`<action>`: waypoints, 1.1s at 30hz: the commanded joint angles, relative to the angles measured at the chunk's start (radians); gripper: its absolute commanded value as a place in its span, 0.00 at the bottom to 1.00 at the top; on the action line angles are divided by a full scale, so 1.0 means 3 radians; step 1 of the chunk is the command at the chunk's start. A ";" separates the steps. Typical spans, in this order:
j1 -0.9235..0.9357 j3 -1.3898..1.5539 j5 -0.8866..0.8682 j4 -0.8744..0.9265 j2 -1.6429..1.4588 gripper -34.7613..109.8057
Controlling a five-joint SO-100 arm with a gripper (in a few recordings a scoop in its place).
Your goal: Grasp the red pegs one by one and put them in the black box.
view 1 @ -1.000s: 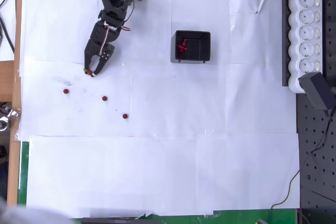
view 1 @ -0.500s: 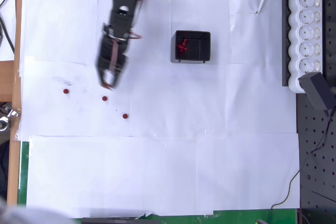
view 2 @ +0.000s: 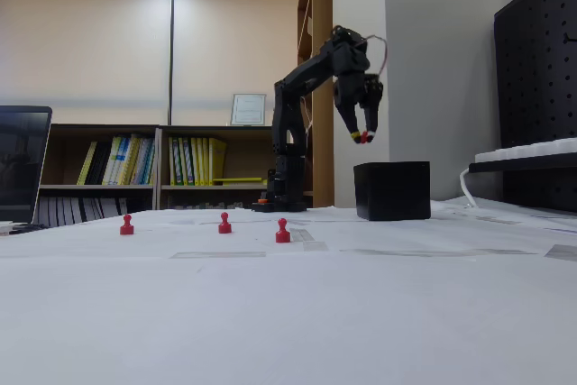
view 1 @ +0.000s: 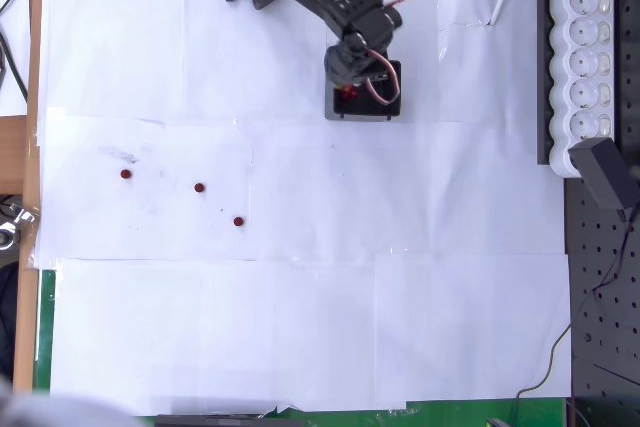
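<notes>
**Peg held above the box, release not yet made**

White paper sheets cover the worktop point(view 1: 300, 327) in the overhead view, with a power strip point(view 1: 585, 57) along the right edge. The black arm reaches from the top to the black box point(view 1: 366, 89), and its gripper point(view 1: 352, 87) sits over the box's left part, hiding much of the opening. A spot of red shows at the fingers there; whether it is a carried peg or one lying inside cannot be told from above. Three red pegs point(view 1: 199, 188) stand well apart from the box on the left sheets.

Bookshelves and a beige wall back the fixed view. The gripper point(view 2: 363, 137) hangs clear above the black box point(view 2: 391, 190), fingers nearly closed, pinching a small red peg point(view 2: 362, 139) at the very tips. Three pegs point(view 2: 224, 223) stand upright on the worktop.

The risk, as I judge it: the peg is held only by the fingertips and high up, so it may slip early. Released from that height near the left wall, it could bounce off the rim and roll away.
</notes>
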State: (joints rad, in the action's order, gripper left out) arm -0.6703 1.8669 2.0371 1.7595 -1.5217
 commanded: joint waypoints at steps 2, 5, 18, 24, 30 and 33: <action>-0.0082 0.0199 0.0020 -0.0240 -0.0297 0.24; -0.0164 0.0225 0.0010 -0.0399 -0.0501 0.24; -0.0281 0.0547 0.0015 -0.0327 -0.0951 0.32; -0.0159 0.0890 0.0082 -0.0133 -0.0424 0.34; 0.0552 0.0562 -0.0358 -0.0082 0.0522 0.33; 0.1115 -0.0701 -0.1043 -0.0736 0.1028 0.33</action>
State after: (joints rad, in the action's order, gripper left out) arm -0.4847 1.8853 1.8546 1.7058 -1.4343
